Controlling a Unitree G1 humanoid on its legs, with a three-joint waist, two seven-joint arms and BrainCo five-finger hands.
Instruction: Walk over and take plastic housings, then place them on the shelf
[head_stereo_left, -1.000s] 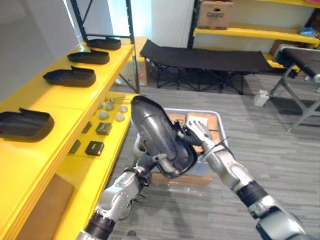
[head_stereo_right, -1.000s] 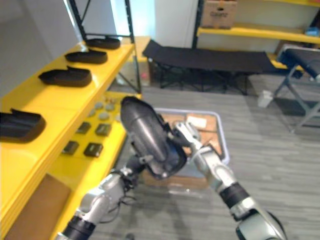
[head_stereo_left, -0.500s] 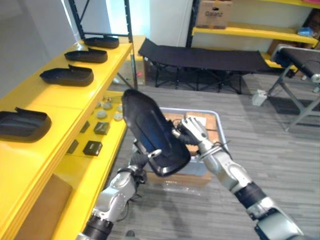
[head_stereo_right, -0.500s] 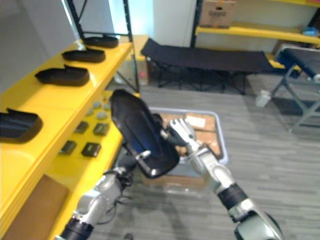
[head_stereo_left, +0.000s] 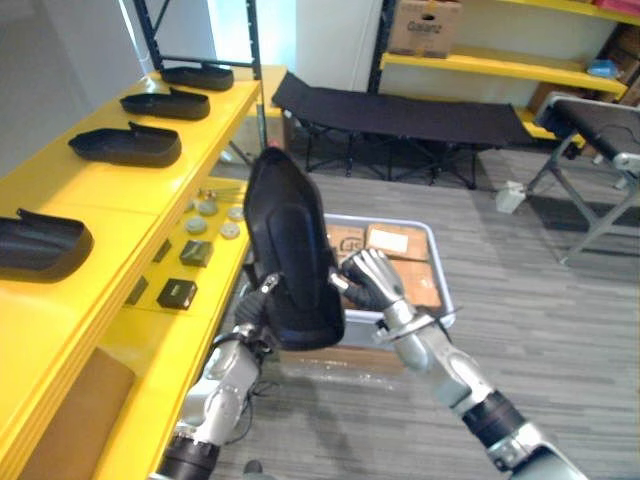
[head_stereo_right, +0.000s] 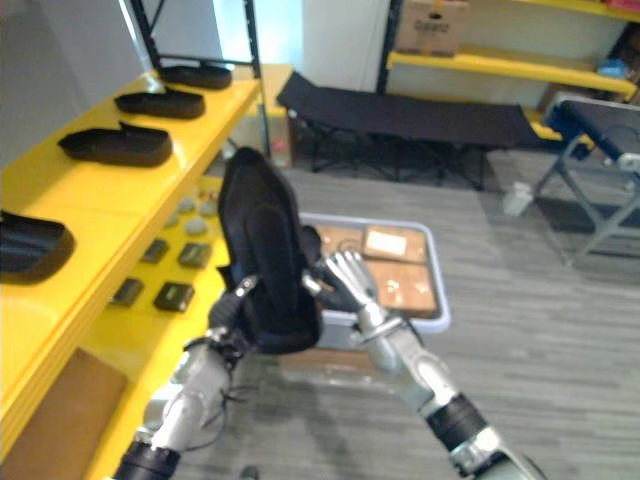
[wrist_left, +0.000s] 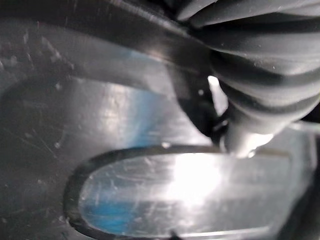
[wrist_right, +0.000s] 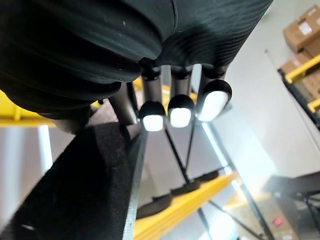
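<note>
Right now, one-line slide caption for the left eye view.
Left hand and right hand hold a black plastic housing nearly upright beside the yellow shelf bearing four other housings.

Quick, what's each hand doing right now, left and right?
Left hand: closed on the black plastic housing, a finger hooked over its edge.
Right hand: closed on the same housing's other edge.

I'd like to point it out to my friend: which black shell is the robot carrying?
Look right of the yellow shelf, in front of the grey tote on the floor. There the plastic housing stands upright, gripped between the left hand and right hand. The other housings lie flat in a row on the shelf; this one is off it.
</note>
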